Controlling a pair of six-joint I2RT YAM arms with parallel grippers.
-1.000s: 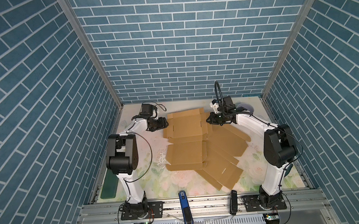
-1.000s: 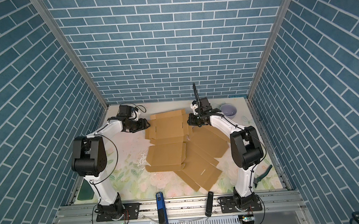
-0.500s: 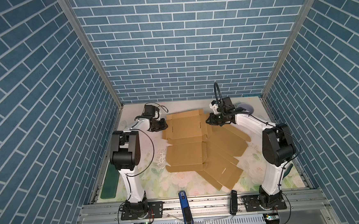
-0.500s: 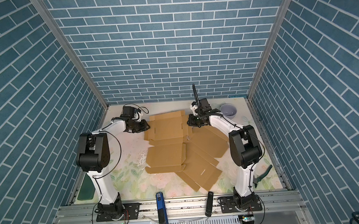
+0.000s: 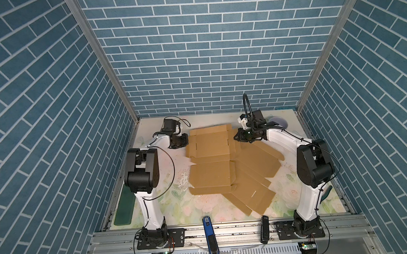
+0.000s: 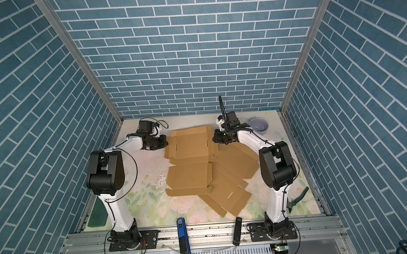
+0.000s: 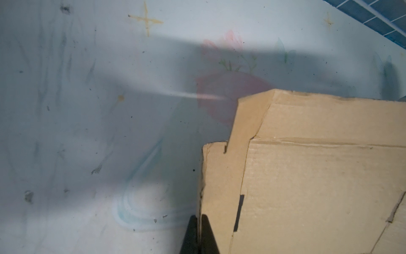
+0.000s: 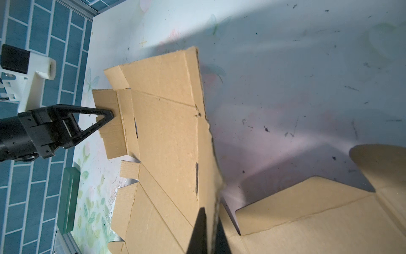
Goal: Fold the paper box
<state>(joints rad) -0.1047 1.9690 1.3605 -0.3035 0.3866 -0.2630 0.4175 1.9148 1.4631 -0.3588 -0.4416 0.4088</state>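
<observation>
A flat, unfolded brown paper box (image 5: 210, 144) (image 6: 191, 147) lies at the back middle of the table in both top views. My left gripper (image 5: 186, 141) (image 6: 166, 142) is shut on the box's left side flap. The left wrist view shows the flap's edge (image 7: 219, 171) pinched between the left gripper's (image 7: 198, 217) black fingertips. My right gripper (image 5: 235, 137) (image 6: 214, 139) is shut on the right side flap. In the right wrist view the right gripper (image 8: 211, 212) pinches that raised flap, and the left gripper (image 8: 109, 116) shows across the box (image 8: 167, 132).
A second flat cardboard blank (image 5: 256, 172) lies tilted under the box, toward the front right. A lavender bowl (image 5: 278, 123) stands at the back right and a green block (image 5: 125, 207) at the left edge. Blue (image 5: 209, 231) and black (image 5: 264, 228) tools rest on the front rail.
My left gripper has lowered slightly at the box's left side flap and closed on it. The right gripper has kept its grip on the right flap.
</observation>
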